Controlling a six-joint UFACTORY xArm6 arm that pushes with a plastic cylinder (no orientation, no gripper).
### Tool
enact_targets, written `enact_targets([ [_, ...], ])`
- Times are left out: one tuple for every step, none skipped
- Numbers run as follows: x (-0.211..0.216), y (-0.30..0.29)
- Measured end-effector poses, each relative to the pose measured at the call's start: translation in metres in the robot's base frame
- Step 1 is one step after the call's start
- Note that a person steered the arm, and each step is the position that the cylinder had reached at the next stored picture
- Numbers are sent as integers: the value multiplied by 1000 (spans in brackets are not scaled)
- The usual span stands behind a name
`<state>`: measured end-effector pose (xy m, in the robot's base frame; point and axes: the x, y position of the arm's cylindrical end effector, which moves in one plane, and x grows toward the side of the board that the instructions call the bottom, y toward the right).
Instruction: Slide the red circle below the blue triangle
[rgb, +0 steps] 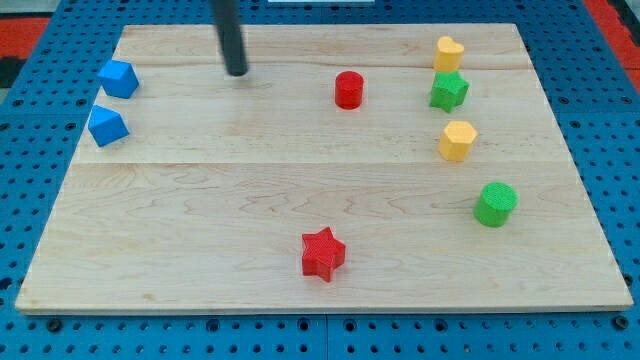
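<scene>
The red circle stands on the wooden board near the view's top, a little right of centre. Two blue blocks lie at the view's left edge: an upper one and a lower one; I cannot tell which is the triangle. My tip moves over the board near the view's top, left of the red circle by a wide gap and right of the upper blue block. It touches no block.
A red star lies near the view's bottom centre. At the view's right stand a yellow heart, a green star, a yellow hexagon and a green circle. The board's edge runs along the bottom.
</scene>
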<state>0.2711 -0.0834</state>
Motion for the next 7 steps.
enact_targets([
  [-12,70],
  [-12,106],
  [5,119],
  [11,138],
  [26,146],
  [45,139],
  [48,125],
])
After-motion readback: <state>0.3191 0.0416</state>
